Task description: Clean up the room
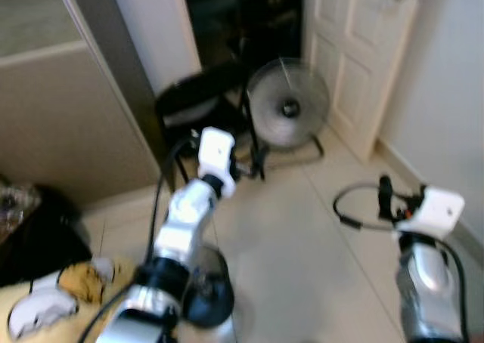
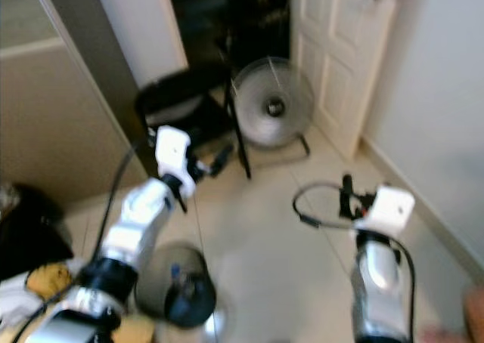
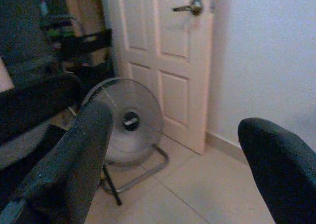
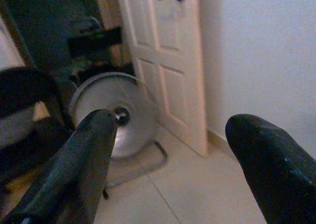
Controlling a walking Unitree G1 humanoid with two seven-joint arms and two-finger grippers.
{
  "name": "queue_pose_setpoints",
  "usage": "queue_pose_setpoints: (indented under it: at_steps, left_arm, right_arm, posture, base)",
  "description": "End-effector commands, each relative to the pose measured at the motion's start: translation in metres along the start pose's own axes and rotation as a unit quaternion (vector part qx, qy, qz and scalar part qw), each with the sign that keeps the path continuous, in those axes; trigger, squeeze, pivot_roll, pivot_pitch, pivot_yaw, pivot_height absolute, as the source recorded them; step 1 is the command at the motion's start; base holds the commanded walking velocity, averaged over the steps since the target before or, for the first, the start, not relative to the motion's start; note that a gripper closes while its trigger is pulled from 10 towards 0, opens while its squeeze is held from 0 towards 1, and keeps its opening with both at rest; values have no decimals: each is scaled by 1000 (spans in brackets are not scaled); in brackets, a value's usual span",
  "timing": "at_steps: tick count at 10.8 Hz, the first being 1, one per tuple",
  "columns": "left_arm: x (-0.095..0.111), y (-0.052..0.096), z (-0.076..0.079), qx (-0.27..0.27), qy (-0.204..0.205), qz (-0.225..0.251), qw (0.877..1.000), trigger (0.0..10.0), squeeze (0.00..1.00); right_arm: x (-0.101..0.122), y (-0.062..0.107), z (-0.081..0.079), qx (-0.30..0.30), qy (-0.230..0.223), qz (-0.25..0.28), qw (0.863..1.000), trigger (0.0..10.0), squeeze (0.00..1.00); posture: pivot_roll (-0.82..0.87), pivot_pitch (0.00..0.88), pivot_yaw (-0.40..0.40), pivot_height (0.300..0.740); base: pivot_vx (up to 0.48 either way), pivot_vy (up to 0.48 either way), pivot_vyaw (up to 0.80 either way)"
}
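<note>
Hovering with fingers spread, both claws, left (image 3: 173, 160) and right (image 4: 168, 160), face the floor fan (image 3: 126, 123) well ahead.

Yellow-white clutter (image 1: 72, 282) heaped on floor beside black bag (image 1: 38, 241); blurred, items unidentifiable.

head eyes look down; both wrist cameras face the fan (image 3: 129, 123).
</note>
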State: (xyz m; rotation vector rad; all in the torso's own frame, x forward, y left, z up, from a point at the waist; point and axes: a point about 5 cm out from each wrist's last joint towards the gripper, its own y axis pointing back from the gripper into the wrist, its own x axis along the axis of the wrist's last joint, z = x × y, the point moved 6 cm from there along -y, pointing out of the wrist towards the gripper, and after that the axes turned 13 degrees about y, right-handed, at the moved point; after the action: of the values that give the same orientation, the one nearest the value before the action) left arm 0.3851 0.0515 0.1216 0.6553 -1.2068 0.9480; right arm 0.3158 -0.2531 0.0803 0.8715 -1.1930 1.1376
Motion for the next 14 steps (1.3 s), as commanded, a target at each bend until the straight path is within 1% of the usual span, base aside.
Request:
queue_pose_setpoints:
  at_steps: [1, 2, 3, 4, 5, 7, 8, 9, 11, 13, 14]
  left_arm:
    - [2, 5, -12, 14, 2, 0, 1000, 10000, 0]
    - [1, 6, -11, 12, -5, 0, 1000, 10000, 0]
    - [1, 6, -9, 7, -9, 3, 1000, 10000, 0]
    - [-1, 6, -11, 14, -9, -1, 1000, 10000, 0]
    - [-3, 7, -11, 14, -8, -4, 1000, 10000, 0]
    - [-5, 7, -10, 13, -7, -6, 1000, 10000, 0]
    - [-5, 7, -9, 14, -7, -7, 1000, 10000, 0]
    - [-5, 7, -12, 22, -17, -9, 1000, 10000, 0]
    - [-7, 7, -12, 23, -18, -11, 1000, 10000, 0]
    - [-7, 8, -14, 30, -21, -11, 999, 10000, 0]
    - [-7, 7, -9, 17, -12, -11, 1000, 10000, 0]
  right_arm:
    - [2, 0, -9, 10, -7, 5, 1000, 10000, 0]
    - [-2, 1, -11, 10, -9, -7, 1000, 10000, 0]
    - [-3, 2, -12, 9, -22, -7, 1000, 10000, 0]
    - [-3, 3, -12, 12, -11, -6, 1000, 10000, 0]
    - [-2, 4, -10, 9, -9, 1, 1000, 10000, 0]
    - [-2, 6, -8, 7, -1, 0, 1000, 10000, 0]
    - [-5, 6, -9, 10, 0, -9, 1000, 10000, 0]
    - [-5, 6, -8, 9, -10, -6, 1000, 10000, 0]
    - [-5, 6, -6, 6, -9, -4, 1000, 10000, 0]
    - [-4, 7, -7, 10, -5, -2, 1000, 10000, 0]
    - [-5, 7, -6, 10, -3, -3, 1000, 10000, 0]
  posture:
    - [-155, 0, 120, 740]
    - [-155, 0, 118, 740]
    - [-155, 0, 118, 740]
    - [-157, 0, 118, 740]
    - [-159, 0, 119, 740]
    - [-159, 0, 118, 740]
    - [-158, 0, 118, 740]
    - [-159, 0, 117, 740]
    - [-159, 0, 115, 740]
    - [-160, 0, 113, 740]
    - [-162, 0, 112, 740]
  base:
    - [480, 0, 0]
    - [480, 0, 0]
    - [0, 0, -456]
    - [0, 0, -688]
    - [0, 0, 0]
    - [0, 0, 0]
    - [0, 0, -694]
    - [0, 0, -688]
    - [0, 0, -691]
    - [0, 0, 0]
    - [0, 0, 0]
